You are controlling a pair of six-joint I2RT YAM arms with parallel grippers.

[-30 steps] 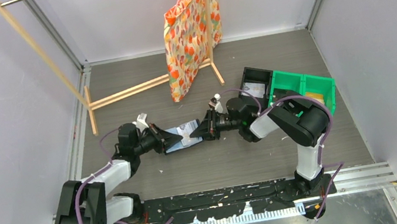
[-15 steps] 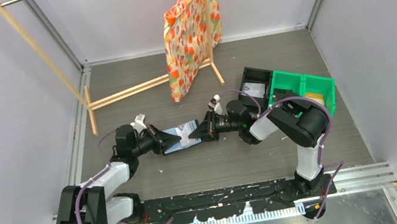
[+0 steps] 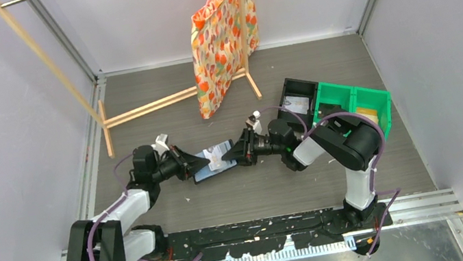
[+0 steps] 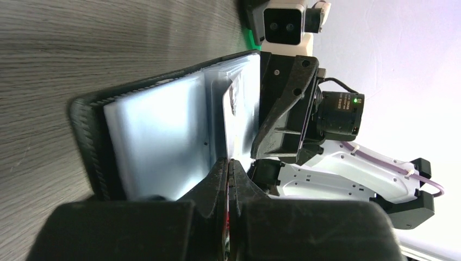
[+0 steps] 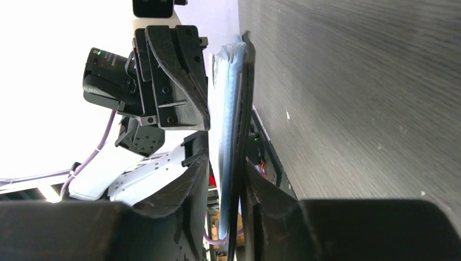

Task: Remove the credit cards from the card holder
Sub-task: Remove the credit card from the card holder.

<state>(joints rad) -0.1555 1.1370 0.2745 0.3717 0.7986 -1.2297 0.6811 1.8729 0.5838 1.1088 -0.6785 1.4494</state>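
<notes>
At the middle of the bench (image 3: 272, 190), works on the open card holder (image 3: 208, 166) from both ends: pinches one half with the right claw (image 5: 225, 164), presses the left claw (image 4: 229, 163) together on, seemingly, the edge of a pale credit card (image 4: 234, 111). Risks dragging the holder instead of freeing the card, given any slack in the right pinch, or losing the thin edge.

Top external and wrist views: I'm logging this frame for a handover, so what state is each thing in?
card holder: open, gripped at one end.
credit card: in the holder, not yet out.
left gripper: shut on, seemingly, the credit card's edge.
right gripper: partly open around the card holder.
patterned bag: hanging upright.
black bin: something pale inside.
green bin: something yellow inside.
</notes>
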